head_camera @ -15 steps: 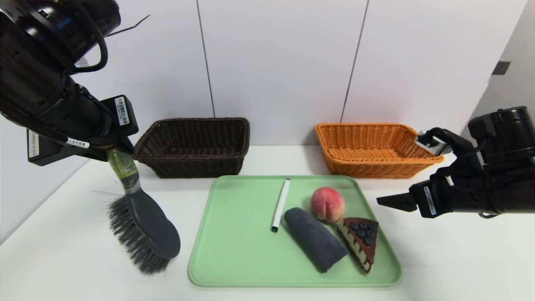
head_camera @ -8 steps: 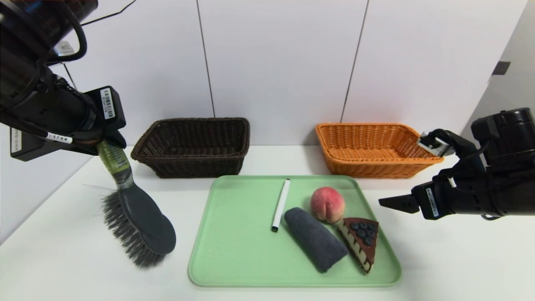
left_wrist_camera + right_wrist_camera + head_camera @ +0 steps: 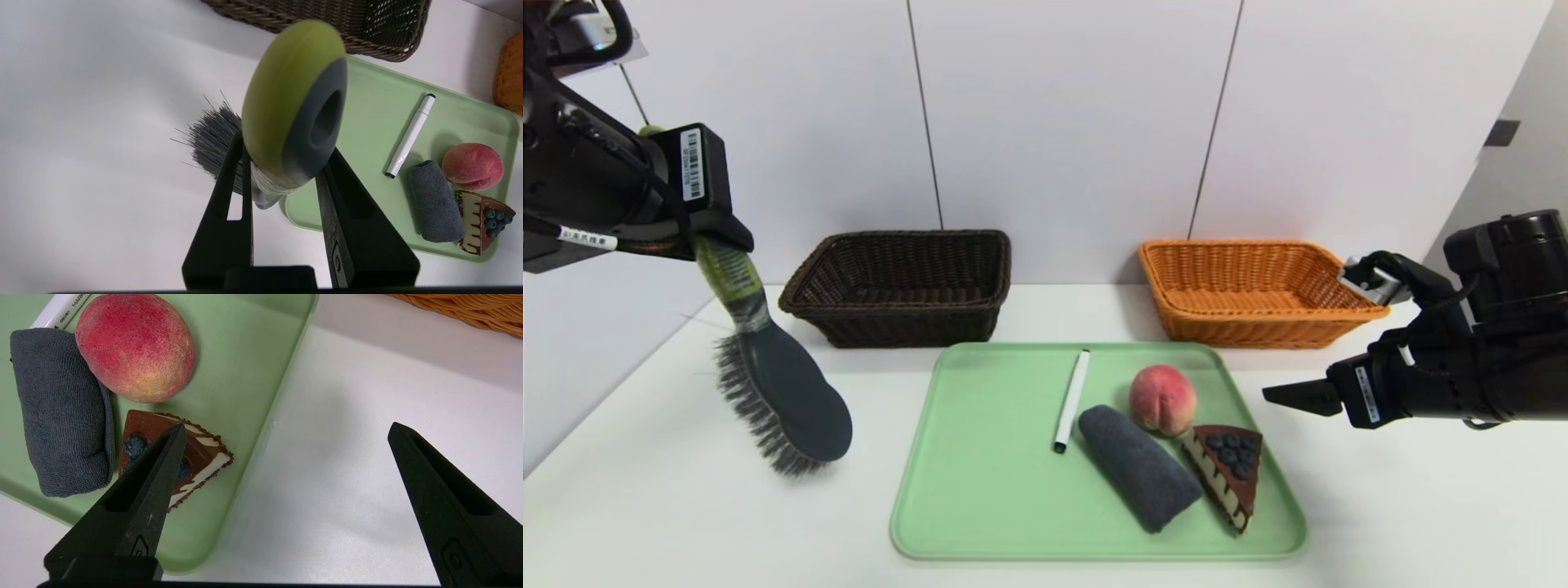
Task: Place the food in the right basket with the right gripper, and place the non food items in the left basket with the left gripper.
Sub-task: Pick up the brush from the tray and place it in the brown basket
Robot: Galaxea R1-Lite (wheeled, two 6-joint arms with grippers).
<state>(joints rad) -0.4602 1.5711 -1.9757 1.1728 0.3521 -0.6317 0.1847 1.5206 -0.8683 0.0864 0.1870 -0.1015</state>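
Far left, above the table (image 3: 645,506), left hand (image 3: 284,163) clamped on the brush (image 3: 788,392) by its green handle; bristles splayed, stiff plastic head hanging low, likely to swing. Next, dark wicker basket (image 3: 898,309). On the green tray (image 3: 980,506): slick, rigid marker (image 3: 1072,400), best pinched mid-barrel; soft rolled towel (image 3: 1139,467); fuzzy peach (image 3: 1163,400), round, may roll; cake wedge (image 3: 1229,474), probably crushable, take lightly across its sides. Orange basket (image 3: 1258,327) behind; right hand (image 3: 288,426) parked beside the tray, jaws wide apart.
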